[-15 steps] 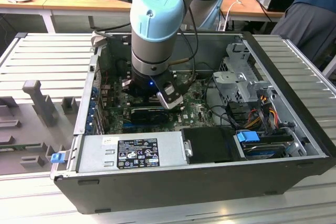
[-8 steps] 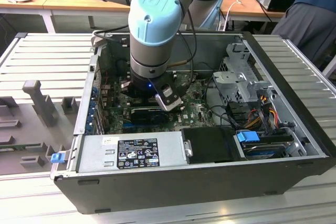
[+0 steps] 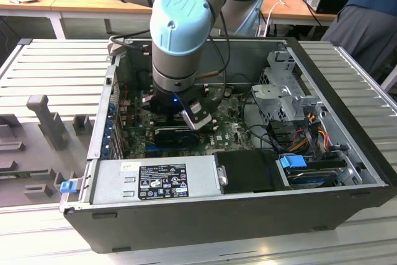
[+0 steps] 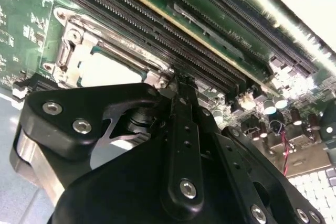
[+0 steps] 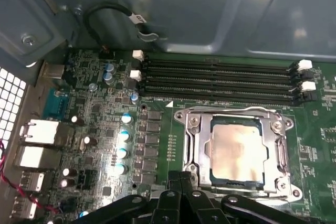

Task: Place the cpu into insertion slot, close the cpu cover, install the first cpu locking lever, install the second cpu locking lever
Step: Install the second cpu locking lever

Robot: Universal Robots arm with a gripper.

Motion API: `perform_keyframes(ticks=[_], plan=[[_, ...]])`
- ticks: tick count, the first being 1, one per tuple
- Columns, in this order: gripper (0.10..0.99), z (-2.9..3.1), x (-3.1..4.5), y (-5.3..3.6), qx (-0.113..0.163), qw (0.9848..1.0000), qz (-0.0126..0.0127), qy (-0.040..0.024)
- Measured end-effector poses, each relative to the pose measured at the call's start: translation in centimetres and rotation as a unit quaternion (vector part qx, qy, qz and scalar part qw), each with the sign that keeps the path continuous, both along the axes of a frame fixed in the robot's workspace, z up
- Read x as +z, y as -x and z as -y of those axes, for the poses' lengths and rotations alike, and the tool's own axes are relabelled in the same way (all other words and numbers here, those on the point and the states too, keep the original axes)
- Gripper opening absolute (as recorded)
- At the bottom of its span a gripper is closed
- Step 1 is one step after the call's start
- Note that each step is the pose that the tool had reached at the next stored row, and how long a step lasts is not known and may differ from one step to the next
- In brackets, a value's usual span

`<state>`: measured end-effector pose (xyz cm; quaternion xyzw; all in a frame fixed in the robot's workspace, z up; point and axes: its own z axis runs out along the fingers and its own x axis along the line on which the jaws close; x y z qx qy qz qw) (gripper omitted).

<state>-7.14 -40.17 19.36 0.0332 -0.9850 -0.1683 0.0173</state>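
The cpu [image 5: 236,150] lies pale and flat in the insertion slot [image 5: 209,174] on the green board. The silvery cpu cover [image 5: 196,145] is down over it, its window framing the chip. A thin metal locking lever [image 5: 226,110] runs along the cover's edge by the memory slots. My gripper [image 5: 181,181] is at the slot's near edge, its black fingers together with nothing seen between them. In the second wrist view the gripper tip [image 4: 179,81] sits against the corner of the cpu cover [image 4: 79,43], with the cpu [image 4: 107,69] beside it. In the exterior view the gripper [image 3: 186,115] reaches down inside the open computer case.
Long black memory slots [image 5: 215,80] run just beyond the socket. Metal ports [image 5: 37,135] and capacitors line the board's edge. The case wall [image 5: 210,9] rises behind. A power supply [image 3: 155,178] and drive cage [image 3: 282,91] crowd the case. A person [image 3: 366,10] stands at the exterior view's far right.
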Motion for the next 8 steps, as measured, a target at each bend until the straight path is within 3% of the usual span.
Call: perform_keyframes(ticks=[4, 8], plan=[[0.106, -0.01, 0.10, 0.42, 0.000, 1.0000, -0.0001, -0.0004], [0.106, -0.01, 1.17, 0.43, 0.000, 1.0000, 0.0000, -0.0006]])
